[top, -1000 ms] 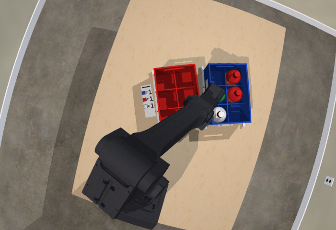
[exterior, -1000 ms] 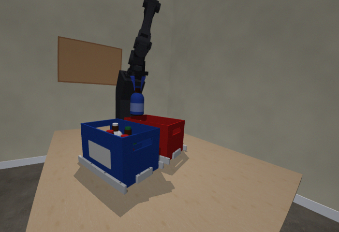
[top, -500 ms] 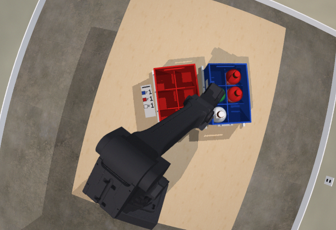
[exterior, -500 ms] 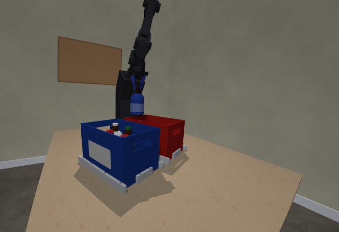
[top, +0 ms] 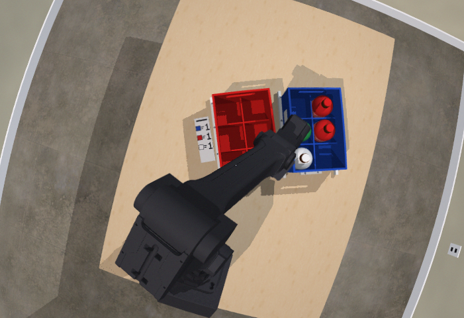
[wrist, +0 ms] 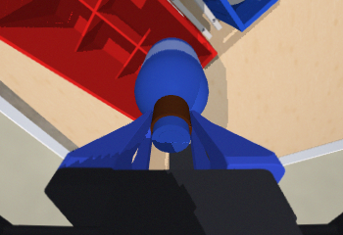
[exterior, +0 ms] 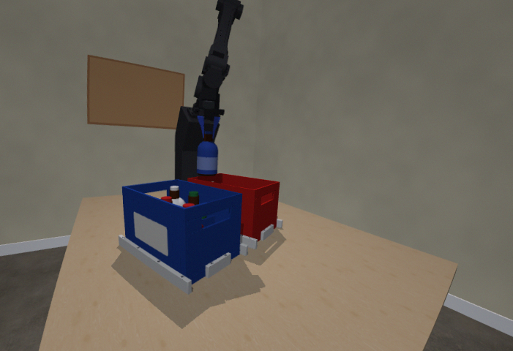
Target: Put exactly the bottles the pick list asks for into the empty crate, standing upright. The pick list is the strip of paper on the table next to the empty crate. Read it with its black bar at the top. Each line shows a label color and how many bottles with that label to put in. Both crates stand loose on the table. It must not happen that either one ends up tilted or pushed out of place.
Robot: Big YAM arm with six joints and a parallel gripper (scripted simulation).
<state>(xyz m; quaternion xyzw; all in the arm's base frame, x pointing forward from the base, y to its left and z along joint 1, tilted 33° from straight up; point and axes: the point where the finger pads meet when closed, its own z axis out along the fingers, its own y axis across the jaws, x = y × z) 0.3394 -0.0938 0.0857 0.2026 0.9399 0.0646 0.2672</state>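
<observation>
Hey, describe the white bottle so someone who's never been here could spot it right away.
On the table stand a red crate and a blue crate. Look inside the blue one, in the corner compartment nearest the arm's base. The white bottle there has a white cap, unlike its red and green neighbours.

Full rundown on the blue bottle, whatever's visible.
The blue bottle has a rounded blue shoulder, a paler blue label band, a dark brown neck and a blue cap. The surface looks smooth; plastic or glass, cannot tell. It hangs upright, cap up, above the red crate, with the end effector shut on its neck, one blue finger on each side. Its base is hidden in the wrist view. Nothing else visibly touches it.
</observation>
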